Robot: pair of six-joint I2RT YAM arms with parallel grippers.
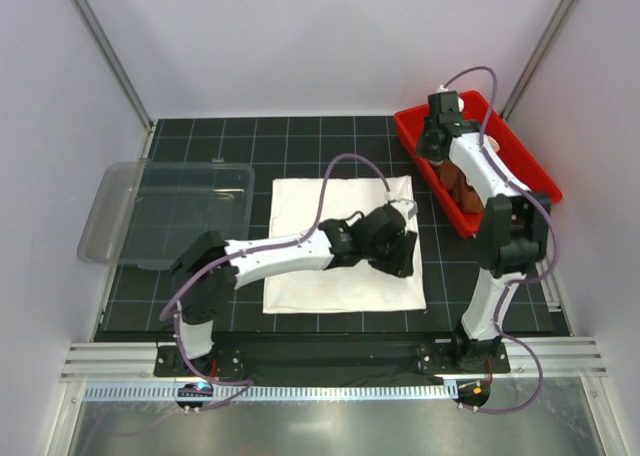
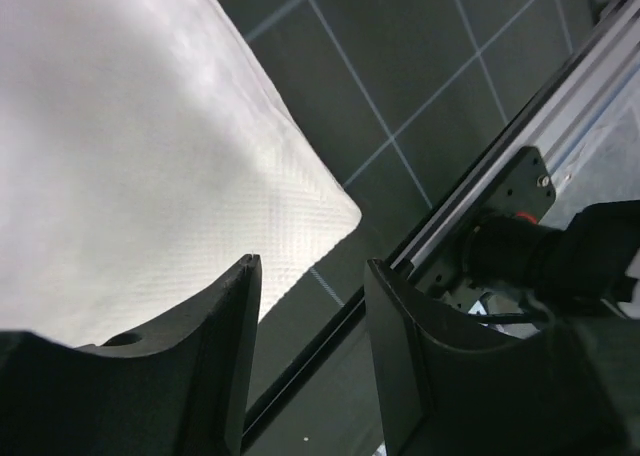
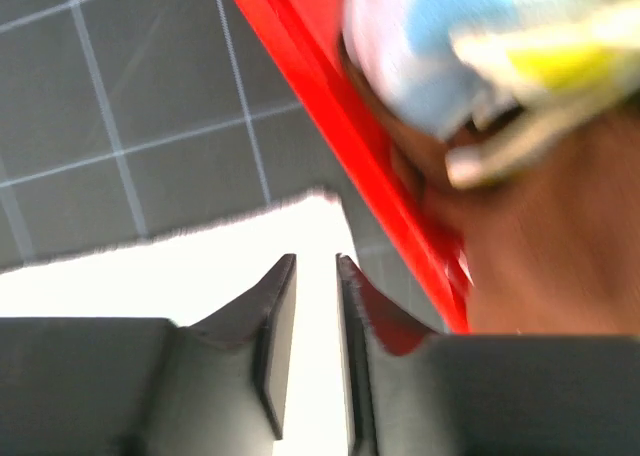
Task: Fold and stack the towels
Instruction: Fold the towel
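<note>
Top external: white towel point(image 1: 340, 248) lies flat in the middle of the dark grid mat point(image 1: 200, 141), its edges roughly square to the table.
Left arm: reaches across the white towel from the left, and the left gripper point(image 1: 400, 259) hangs over the towel's right part, near its right edge.
Left jaws: wide apart in the left wrist view point(image 2: 312, 266), with nothing between them; a towel corner point(image 2: 300, 201) lies flat just beyond the fingertips, with bare mat beside it.
Right arm: stretched to the far right, with the right gripper point(image 1: 432, 148) over the left end of the red bin point(image 1: 520, 141).
Right jaws: narrow in the right wrist view point(image 3: 316, 261), with a slim gap and nothing seen clamped in it; the picture is blurred.
Red bin: sits angled at the mat's far right corner, its rim point(image 3: 330, 126) crossing the right wrist view, with the white towel's edge point(image 3: 200, 266) below it.
Brown towel: bunched inside the bin point(image 1: 462, 184), filling the view's right side point(image 3: 560, 246).
Pastel towel: a pale blue, white and yellow heap point(image 3: 440, 36) on the brown one, too blurred to show any pattern.
Clear tray: on the left point(image 1: 110, 226), just short of the white towel and overhanging the mat's left edge.
</note>
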